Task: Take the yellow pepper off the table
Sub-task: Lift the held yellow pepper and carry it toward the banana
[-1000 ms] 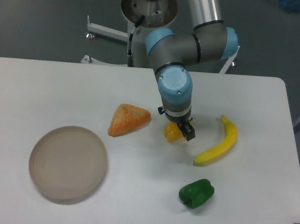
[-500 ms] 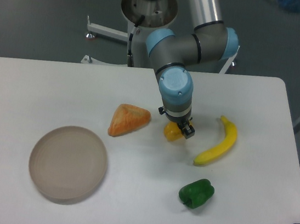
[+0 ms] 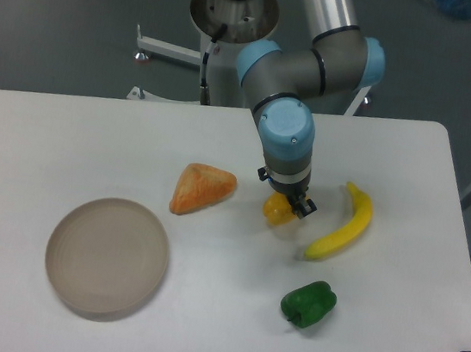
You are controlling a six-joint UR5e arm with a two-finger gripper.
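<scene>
The yellow pepper [image 3: 277, 211] is a small yellow-orange lump held between the fingers of my gripper [image 3: 288, 207], near the middle of the white table [image 3: 41, 133]. The gripper points straight down and is shut on the pepper. Its body hides the pepper's top and stem. I cannot tell whether the pepper rests on the table or hangs just above it.
An orange triangular wedge [image 3: 202, 188] lies left of the gripper. A curved yellow banana [image 3: 343, 226] lies close on the right. A green pepper [image 3: 308, 303] sits toward the front. A round beige plate [image 3: 107, 256] sits at the front left.
The gripper closed on the yellow pepper, then shifted slightly to the right and toward the front with the pepper in it. The other objects have not moved.
</scene>
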